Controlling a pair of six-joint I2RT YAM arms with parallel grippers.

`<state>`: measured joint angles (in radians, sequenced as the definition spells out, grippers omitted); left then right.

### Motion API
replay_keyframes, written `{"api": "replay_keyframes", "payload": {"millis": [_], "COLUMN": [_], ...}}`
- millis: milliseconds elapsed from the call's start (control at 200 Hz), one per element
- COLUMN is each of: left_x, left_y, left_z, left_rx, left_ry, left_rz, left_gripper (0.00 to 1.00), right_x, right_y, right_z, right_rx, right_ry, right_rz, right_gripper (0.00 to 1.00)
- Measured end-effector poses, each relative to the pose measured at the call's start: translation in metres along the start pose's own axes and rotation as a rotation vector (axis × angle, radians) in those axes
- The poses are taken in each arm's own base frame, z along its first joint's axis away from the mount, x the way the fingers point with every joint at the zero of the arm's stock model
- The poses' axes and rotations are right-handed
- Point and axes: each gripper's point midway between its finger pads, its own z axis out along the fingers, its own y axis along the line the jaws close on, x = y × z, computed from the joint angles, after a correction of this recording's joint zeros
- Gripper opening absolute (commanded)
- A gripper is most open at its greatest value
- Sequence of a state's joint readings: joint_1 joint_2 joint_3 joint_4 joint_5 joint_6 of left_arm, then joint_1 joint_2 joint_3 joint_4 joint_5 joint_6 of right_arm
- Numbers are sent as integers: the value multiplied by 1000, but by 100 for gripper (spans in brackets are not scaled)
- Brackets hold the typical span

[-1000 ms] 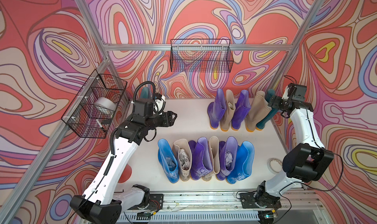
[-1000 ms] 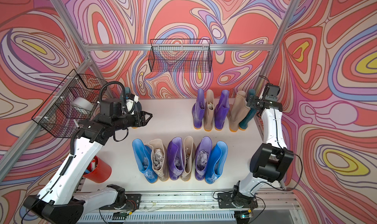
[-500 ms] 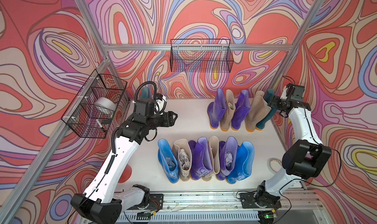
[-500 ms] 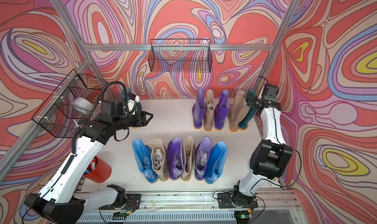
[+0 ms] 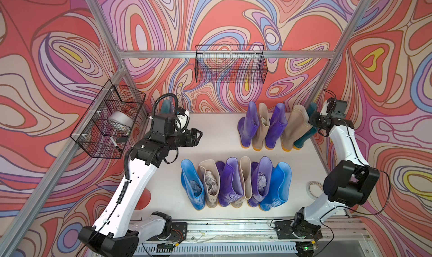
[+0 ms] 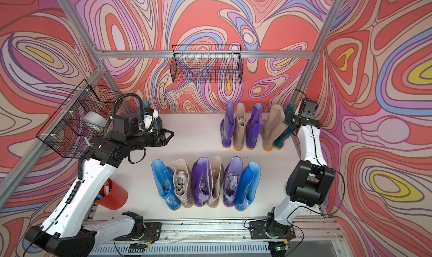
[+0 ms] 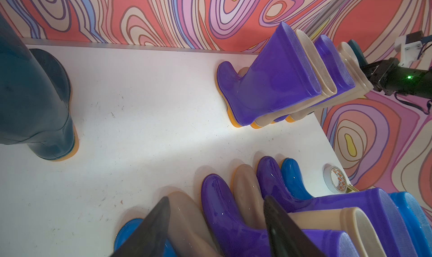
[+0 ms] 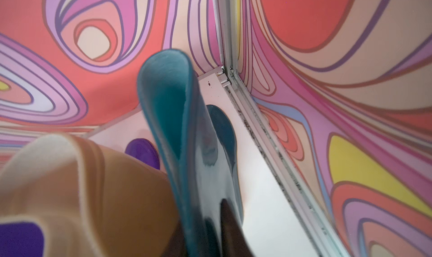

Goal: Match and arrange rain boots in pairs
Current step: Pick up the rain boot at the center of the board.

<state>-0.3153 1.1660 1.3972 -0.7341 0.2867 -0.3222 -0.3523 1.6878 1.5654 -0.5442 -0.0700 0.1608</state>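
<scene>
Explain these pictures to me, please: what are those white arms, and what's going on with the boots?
Those are two robot arms mounted along the front of a white table, each ending in a two-finger claw. Two pictures look down from overhead; the other two come from cameras on the arms' wrists. A near row of six rubber boots and a far row of five stand there, plus a lone teal boot behind the left arm. The right claw pinches the top of the far row's end teal boot; the left claw hangs open, holding nothing.
</scene>
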Motion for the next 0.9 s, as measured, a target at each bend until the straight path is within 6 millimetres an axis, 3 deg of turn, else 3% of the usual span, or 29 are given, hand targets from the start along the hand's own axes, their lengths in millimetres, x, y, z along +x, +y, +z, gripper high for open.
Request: {"api": "replay_keyframes", "payload": {"millis": [140, 305, 586, 781, 901], "left_x": [1, 3, 2, 3, 3], "left_y": [0, 0, -1, -4, -4], "left_z": [-3, -5, -6, -6, -8], "left_rx": [-1, -2, 2, 7, 9], "left_ry": [2, 2, 1, 2, -2], "left_rz": [4, 3, 3, 7, 8], "left_gripper": [65, 65, 64, 64, 64], "right_x": [3, 8, -11, -31, -47], "right_y": [-3, -9, -9, 1, 11], "right_z": [-14, -45, -118, -168, -209], "right_rx": [17, 59, 85, 52, 17], "right_ry": [-21, -33, -132, -221, -294], "right_rz": [22, 39, 34, 30, 25], "right_gripper": [9, 8, 7, 6, 6]}}
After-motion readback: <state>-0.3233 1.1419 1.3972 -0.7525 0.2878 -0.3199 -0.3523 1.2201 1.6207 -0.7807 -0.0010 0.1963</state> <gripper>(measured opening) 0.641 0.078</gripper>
